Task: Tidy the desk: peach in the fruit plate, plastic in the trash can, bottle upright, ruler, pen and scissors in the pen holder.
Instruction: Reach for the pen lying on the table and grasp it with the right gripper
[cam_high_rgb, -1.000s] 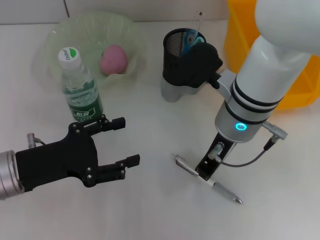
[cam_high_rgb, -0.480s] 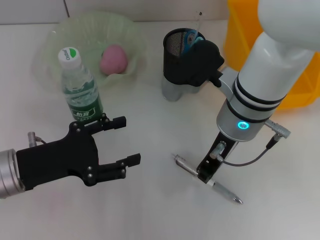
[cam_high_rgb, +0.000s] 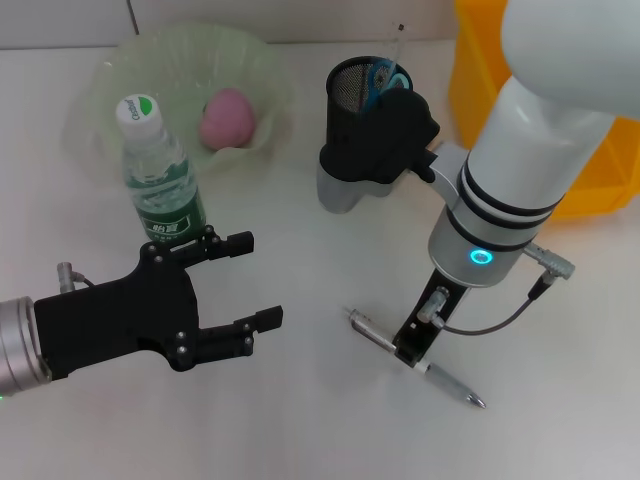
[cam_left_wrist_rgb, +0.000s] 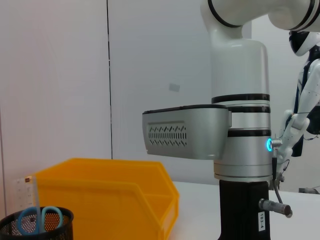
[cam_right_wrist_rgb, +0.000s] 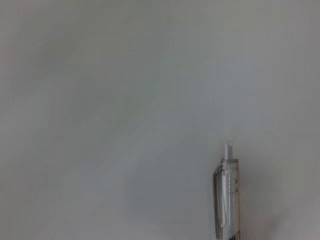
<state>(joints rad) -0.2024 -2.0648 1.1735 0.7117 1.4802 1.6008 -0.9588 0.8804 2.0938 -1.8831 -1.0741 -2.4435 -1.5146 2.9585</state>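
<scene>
A clear pen (cam_high_rgb: 415, 358) lies on the white desk, and its clip end shows in the right wrist view (cam_right_wrist_rgb: 226, 200). My right gripper (cam_high_rgb: 411, 346) is down right over the middle of the pen. The black mesh pen holder (cam_high_rgb: 362, 108) holds blue scissors (cam_high_rgb: 384, 77) and a clear ruler (cam_high_rgb: 398, 52); it also shows in the left wrist view (cam_left_wrist_rgb: 35, 227). The water bottle (cam_high_rgb: 160, 175) stands upright. The pink peach (cam_high_rgb: 228, 117) lies in the green fruit plate (cam_high_rgb: 120, 75). My left gripper (cam_high_rgb: 260, 280) is open and empty, in front of the bottle.
A yellow bin (cam_high_rgb: 600, 150) stands at the back right, behind my right arm; it also shows in the left wrist view (cam_left_wrist_rgb: 100, 195). My right forearm (cam_high_rgb: 520, 180) reaches past the pen holder's right side.
My right arm has stayed in place over the pen. The pen, the bottle and my left gripper have not moved.
</scene>
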